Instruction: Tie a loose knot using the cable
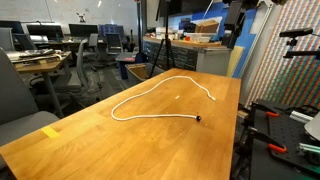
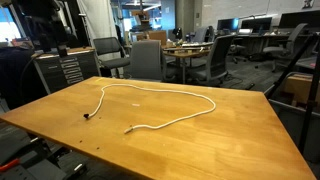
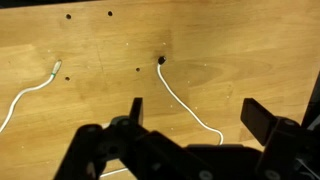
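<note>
The cable is a thin white cord lying in a wide open loop on the wooden table. It also shows in an exterior view. Its two ends lie apart near one table edge; one dark plug end is clear. In the wrist view the cable runs from a dark plug down between my fingers, and its other end lies to the left. My gripper hangs above the table, open and empty, not touching the cable.
A yellow tape patch sits near one table corner. Office chairs and desks stand beyond the table. Dark equipment with red clamps stands beside one table edge. Small dark holes dot the tabletop.
</note>
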You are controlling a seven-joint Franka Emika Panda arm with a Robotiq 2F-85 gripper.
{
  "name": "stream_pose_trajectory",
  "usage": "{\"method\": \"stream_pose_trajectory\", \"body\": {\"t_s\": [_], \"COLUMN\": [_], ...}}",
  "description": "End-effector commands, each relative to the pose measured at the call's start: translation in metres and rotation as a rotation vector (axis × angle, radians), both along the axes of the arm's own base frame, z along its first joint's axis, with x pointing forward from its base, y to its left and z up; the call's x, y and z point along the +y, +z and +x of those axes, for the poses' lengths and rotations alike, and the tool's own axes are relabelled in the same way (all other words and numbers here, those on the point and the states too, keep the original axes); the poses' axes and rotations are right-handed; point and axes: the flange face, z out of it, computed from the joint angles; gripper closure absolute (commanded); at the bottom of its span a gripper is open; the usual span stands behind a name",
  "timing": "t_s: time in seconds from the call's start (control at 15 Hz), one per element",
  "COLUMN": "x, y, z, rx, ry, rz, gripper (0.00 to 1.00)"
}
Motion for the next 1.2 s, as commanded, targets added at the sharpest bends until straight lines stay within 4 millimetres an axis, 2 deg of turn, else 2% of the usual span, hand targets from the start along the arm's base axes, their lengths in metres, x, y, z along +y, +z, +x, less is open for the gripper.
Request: {"method": "stream_pose_trajectory", "body": {"t_s": [0.0, 0.2, 0.4, 0.53, 0.93, 1.0, 1.07, 1.13], "x": [0.000, -0.002, -0.004, -0.010, -0.077, -0.084, -0.074, -0.081], "y": [0.001, 0.004, 0.001, -0.019, -0.115, -0.124, -0.105, -0.118], "z": [0.001, 0.003, 0.012, 0.020, 0.028, 0.030, 0.024, 0.024], "rx": [-0.001, -0.016, -0.036, -0.013, 0.193, 0.241, 0.206, 0.241], "ry": [0.000, 0.009, 0.073, 0.080, 0.059, 0.025, 0.066, 0.050], "rz": [0.000, -0.019, -0.120, -0.198, -0.365, -0.365, -0.352, -0.353], "gripper": [0.00, 0.00, 0.00, 0.00, 0.00, 0.00, 0.00, 0.00]}}
